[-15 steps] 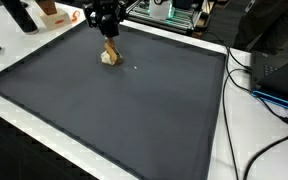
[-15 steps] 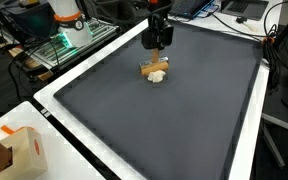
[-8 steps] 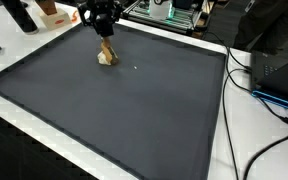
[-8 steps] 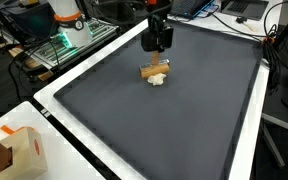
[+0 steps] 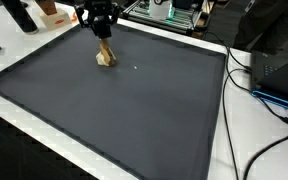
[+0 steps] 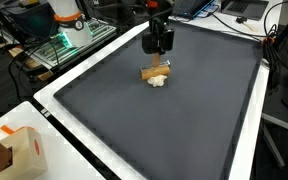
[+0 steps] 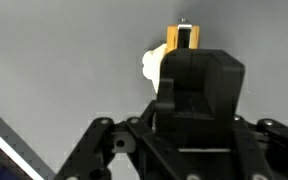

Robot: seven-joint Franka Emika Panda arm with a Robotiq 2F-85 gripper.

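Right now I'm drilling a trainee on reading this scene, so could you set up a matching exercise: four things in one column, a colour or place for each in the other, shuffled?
Things:
1. gripper
2. block
3. mat
4. cardboard box

Descriptions:
A. dark grey, spread flat under everything handled
B. black, right above the block
C. tan, held in the gripper beside a cream lump
D. brown, standing off the mat

Pairs: 1-B, 2-C, 3-A, 4-D

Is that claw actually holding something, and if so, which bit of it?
Yes. The gripper sits right over the tan block beside a white lump, and its fingertips grip the block's upright top part.
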